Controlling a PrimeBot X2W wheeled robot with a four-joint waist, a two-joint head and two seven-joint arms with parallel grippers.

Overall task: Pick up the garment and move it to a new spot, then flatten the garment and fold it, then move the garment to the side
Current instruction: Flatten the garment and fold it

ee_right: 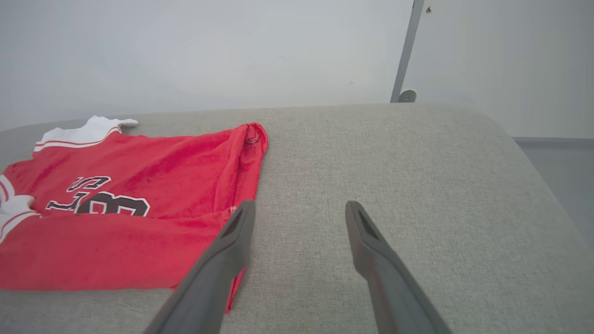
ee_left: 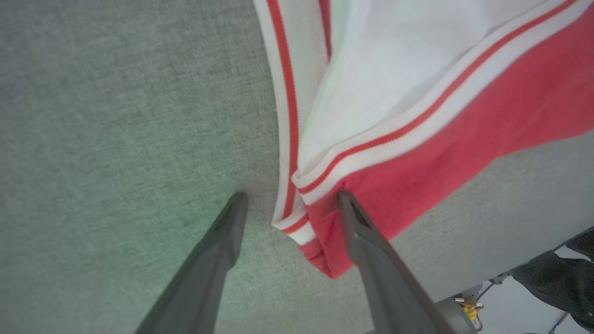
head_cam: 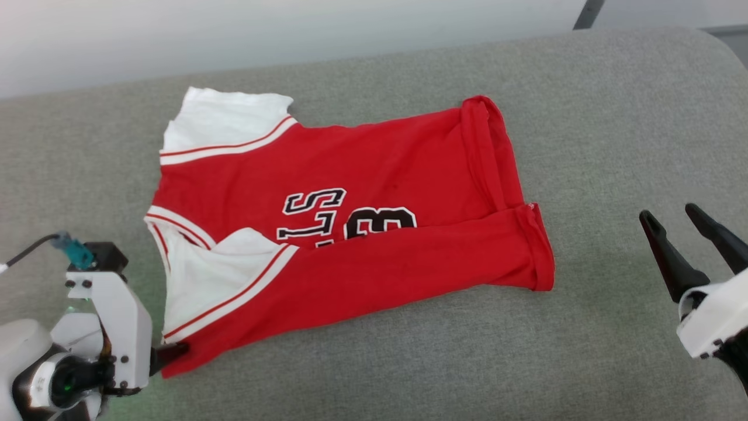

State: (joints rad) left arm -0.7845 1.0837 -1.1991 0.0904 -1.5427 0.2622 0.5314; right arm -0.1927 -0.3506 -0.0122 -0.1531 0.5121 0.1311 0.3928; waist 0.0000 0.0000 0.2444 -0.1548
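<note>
So the shirt is lying flat on the surface, a bit left of the middle. Its collar end points to the robot's left and its hem to the right. The near long edge is folded up over the body, so it covers the lower part of the black lettering. One white sleeve sticks out at the far left, and the other is tucked over on the near left.

The surface itself is covered in grey woven fabric with a rounded far-right corner, and it looks soft rather than hard. Behind it is a plain pale wall with a thin grey post running up it. The post has a small round fitting at its foot. Off to the right in the right wrist view there's a strip of grey floor. Past the near edge, the left wrist view catches some wires and a dark shape I can't make out.

The left jaws are spread wide at the shirt's near-left corner. One finger is over the red cloth and the other over bare fabric, and they aren't gripping anything. The right jaws are also wide open and empty, over bare surface to the right of the hem.
</note>
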